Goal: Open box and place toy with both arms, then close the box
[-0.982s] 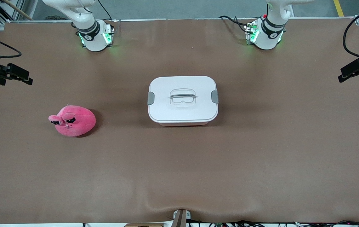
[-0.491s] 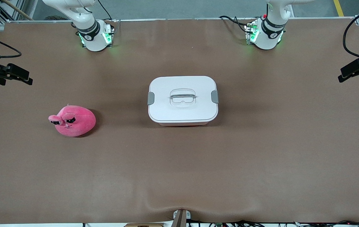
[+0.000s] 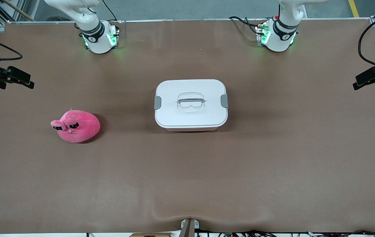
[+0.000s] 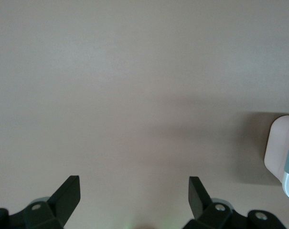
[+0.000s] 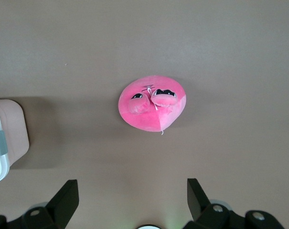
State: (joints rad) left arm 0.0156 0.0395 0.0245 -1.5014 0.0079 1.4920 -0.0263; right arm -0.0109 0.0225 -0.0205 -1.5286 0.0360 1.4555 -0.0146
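Observation:
The box (image 3: 190,103) stands at the middle of the table with its white lid on and a grey clip at each end; the left wrist view (image 4: 283,155) and the right wrist view (image 5: 5,138) each catch one end of it. The toy (image 3: 77,126), a round hot-pink plush, lies on the table toward the right arm's end, slightly nearer the front camera than the box. My right gripper (image 5: 132,187) hangs open high over the table, with the toy (image 5: 153,102) below it. My left gripper (image 4: 133,183) hangs open over bare table beside the box. Both hold nothing.
The brown table cover (image 3: 187,181) has a small ridge at its front edge. The right arm's base (image 3: 99,38) and the left arm's base (image 3: 278,36) stand at the back edge. Black hardware with cables juts in at both ends (image 3: 10,77) (image 3: 373,76).
The black hardware and its cable at the left arm's end of the front view have shifted slightly lower. The box and the toy have not moved.

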